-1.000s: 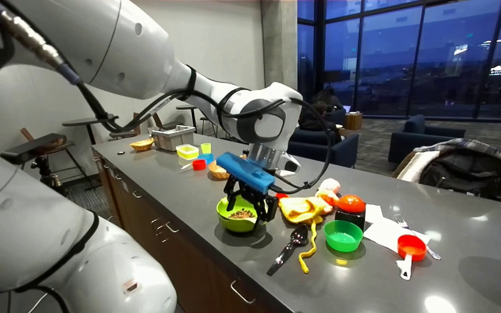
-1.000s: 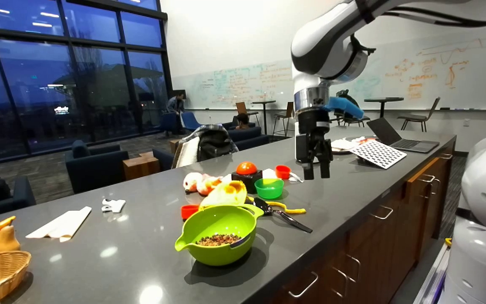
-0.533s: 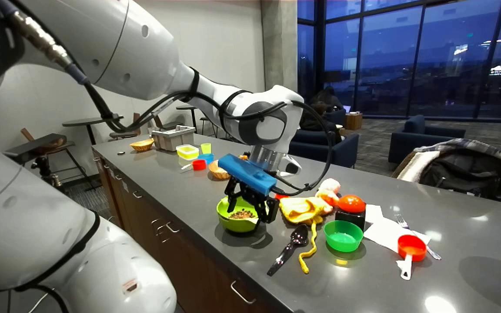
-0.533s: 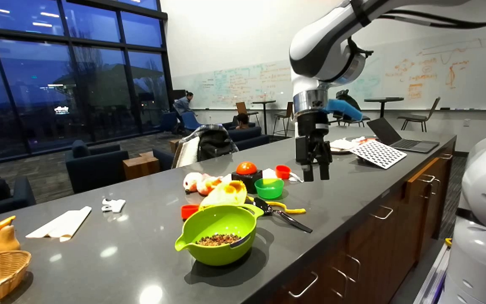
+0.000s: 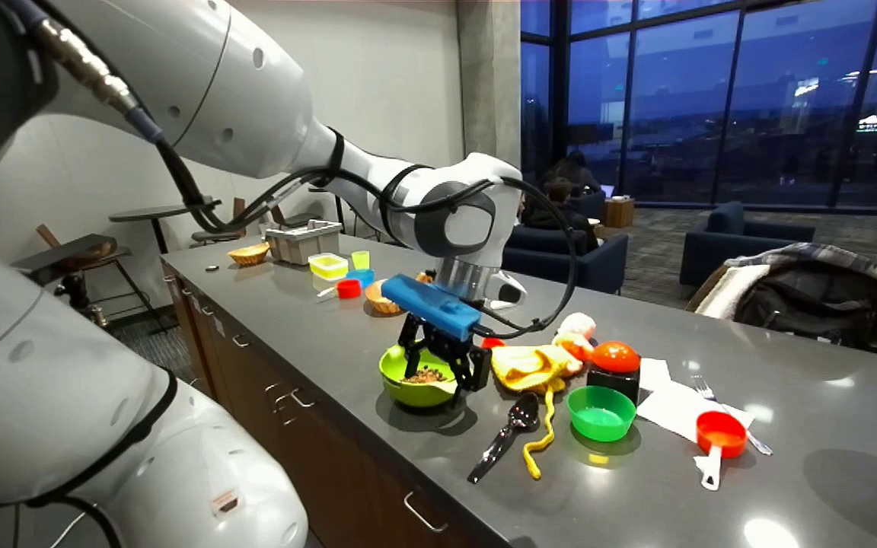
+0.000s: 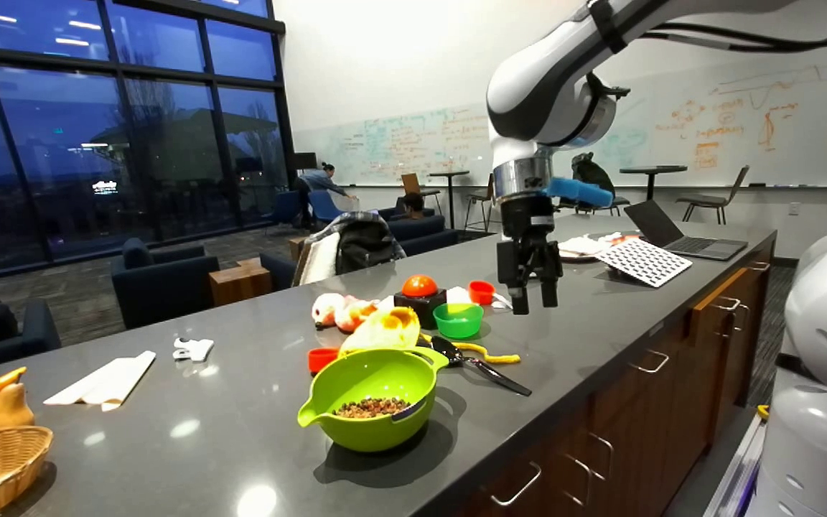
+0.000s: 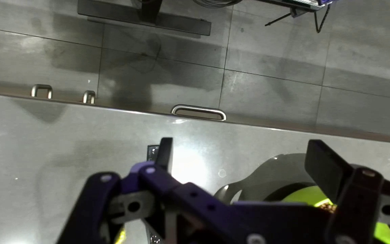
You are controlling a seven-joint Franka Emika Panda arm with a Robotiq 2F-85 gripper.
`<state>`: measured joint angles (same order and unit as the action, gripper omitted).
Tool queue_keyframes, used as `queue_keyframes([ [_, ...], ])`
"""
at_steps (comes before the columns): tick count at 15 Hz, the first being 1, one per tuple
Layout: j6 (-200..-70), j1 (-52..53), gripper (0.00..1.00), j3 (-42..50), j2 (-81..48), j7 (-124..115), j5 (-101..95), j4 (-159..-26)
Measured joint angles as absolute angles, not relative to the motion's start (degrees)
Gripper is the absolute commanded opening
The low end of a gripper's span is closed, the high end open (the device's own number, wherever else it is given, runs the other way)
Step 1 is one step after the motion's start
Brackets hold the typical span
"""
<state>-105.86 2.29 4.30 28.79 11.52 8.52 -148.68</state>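
fingers [image 7: 324, 167]: released and spread wide, the counter [image 7: 63, 142] showing through the gap; they hang above it, touching nothing that can be made out.
bowl [image 6: 374, 433]: green, upright on the counter; in the wrist view it lies at lower right, partly hidden behind the finger on that side.
food [image 6: 370, 408]: brown bits, already inside the bowl, low in the bottom.
spoon [image 5: 505, 437]: black, lying on the counter to the right of the bowl in both exterior views; in the wrist view its handle end peeps out by the left finger.
cup [image 5: 601, 415]: green, farther right, past the spoon and a yellow string [image 5: 549, 417].
grip: none made yet; bowl and spoon both rest unlifted.
stage: by the look of it, handling is either not begun or between two moves; which, cannot be told.
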Motion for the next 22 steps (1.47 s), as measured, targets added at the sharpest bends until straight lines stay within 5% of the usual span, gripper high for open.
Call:
queue_keyframes([
  [22, -116.18, 2.41, 1.0, -3.45, 30.58, 5.17, -4.96, -146.91],
])
